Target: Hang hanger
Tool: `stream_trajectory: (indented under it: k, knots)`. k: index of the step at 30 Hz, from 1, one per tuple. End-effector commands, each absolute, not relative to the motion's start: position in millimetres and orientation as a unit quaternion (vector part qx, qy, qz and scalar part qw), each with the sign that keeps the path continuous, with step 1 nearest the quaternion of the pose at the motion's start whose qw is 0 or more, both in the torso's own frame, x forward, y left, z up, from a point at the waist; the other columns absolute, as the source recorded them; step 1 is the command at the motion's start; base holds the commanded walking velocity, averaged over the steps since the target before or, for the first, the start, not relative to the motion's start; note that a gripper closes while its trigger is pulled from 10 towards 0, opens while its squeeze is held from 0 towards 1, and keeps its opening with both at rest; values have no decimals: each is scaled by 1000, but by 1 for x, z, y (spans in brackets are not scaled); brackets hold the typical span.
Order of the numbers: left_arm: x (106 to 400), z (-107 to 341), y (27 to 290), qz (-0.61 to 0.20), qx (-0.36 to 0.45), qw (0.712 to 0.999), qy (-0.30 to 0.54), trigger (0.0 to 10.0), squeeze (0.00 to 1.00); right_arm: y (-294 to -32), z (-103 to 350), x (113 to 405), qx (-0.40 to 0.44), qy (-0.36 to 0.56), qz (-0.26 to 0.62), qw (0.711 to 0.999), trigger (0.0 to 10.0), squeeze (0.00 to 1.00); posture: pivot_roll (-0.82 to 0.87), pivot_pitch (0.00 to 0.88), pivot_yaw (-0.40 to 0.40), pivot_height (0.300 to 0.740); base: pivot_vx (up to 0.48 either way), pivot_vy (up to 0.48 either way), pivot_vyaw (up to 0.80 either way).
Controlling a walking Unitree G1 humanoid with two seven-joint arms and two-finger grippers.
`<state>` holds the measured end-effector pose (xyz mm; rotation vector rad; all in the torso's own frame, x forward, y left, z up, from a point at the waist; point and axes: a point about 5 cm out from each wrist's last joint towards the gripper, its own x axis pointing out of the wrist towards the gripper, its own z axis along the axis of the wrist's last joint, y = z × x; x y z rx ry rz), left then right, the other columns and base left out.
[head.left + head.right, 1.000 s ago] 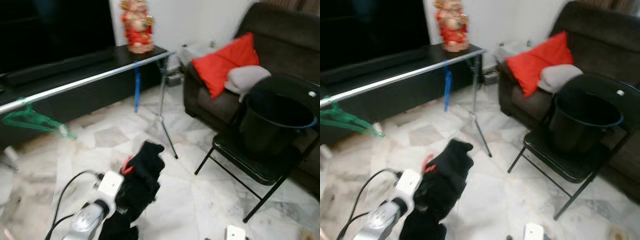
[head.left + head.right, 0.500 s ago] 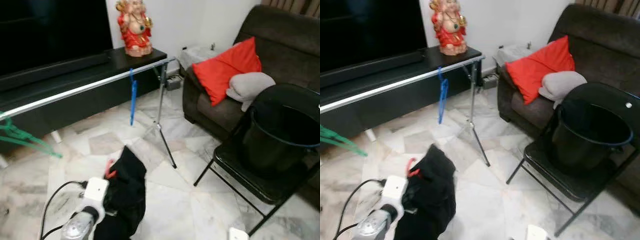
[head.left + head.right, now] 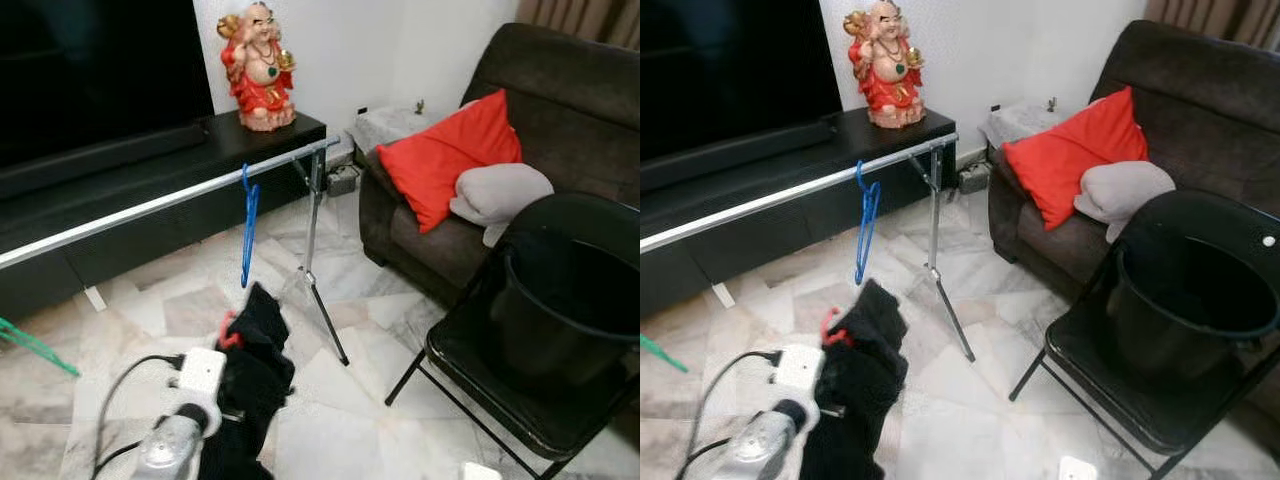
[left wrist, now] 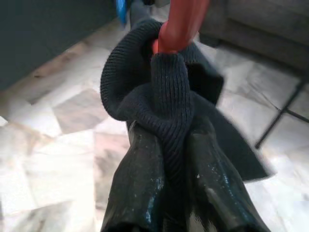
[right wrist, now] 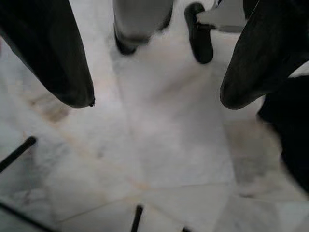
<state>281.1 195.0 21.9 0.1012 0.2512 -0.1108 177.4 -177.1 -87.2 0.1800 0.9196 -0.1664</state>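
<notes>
Left wrist view: left gripper point(image 4: 169, 145) fingers clamped on red plastic hanger point(image 4: 179, 24) wrapped in dark knit garment point(image 4: 159, 101). Long silver clothes rail point(image 3: 150, 205) at 12 o'clock; lift hook above rail, clear of hung blue hanger point(image 3: 248, 225), then lower. Right gripper point(image 5: 154, 92) fingers apart, idle.

My head views are evenly lit by soft indoor light, fairly sharp, with faint shadows on the pale floor point(image 3: 380, 420) and a dim black area at 10 o'clock. My left wrist view is soft near the lens; my right wrist view is blurred throughout.
</notes>
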Motion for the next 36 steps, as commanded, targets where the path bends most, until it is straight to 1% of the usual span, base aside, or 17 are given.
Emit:
stream_trajectory:
  k: [1,4,11,12,14,19,25,28,32,36]
  knots:
    - [286,29,194,-51,50,992,105,10000,0,-185,-87,176,76,446,-86,888,10000,0,33,19,46,740,368,0,800]
    - [287,30,194,-60,65,991,105,10000,0,-184,-88,174,74,450,-81,886,10000,0,32,8,49,740,369,0,800]
    - [287,26,198,-51,84,988,123,10000,0,-182,-89,174,73,451,-77,886,10000,0,31,13,49,740,352,0,789]
    - [284,18,199,-50,88,983,151,10000,0,-181,-89,174,86,451,-80,885,10000,0,33,20,48,740,0,0,0]
    - [278,8,197,-66,101,976,180,10000,0,-181,-89,174,85,451,-80,885,10000,0,33,24,47,740,0,0,0]
    - [271,0,195,-93,112,968,204,10000,0,-181,-88,175,84,450,-79,886,10000,0,31,33,48,740,0,0,0]
    - [277,5,198,-73,110,973,187,10000,0,-181,-88,175,84,449,-80,886,10000,0,33,36,44,740,0,0,0]
    - [284,13,194,-71,98,979,163,10000,0,-180,-88,176,83,447,-79,887,10000,0,33,36,44,740,0,0,0]
    - [294,24,180,-105,81,982,132,10000,0,-178,-87,178,83,444,-77,889,10000,0,35,40,44,740,0,0,0]
    - [304,32,176,-96,76,985,120,10000,0,-177,-86,179,83,443,-75,889,10000,0,32,42,46,740,0,0,0]
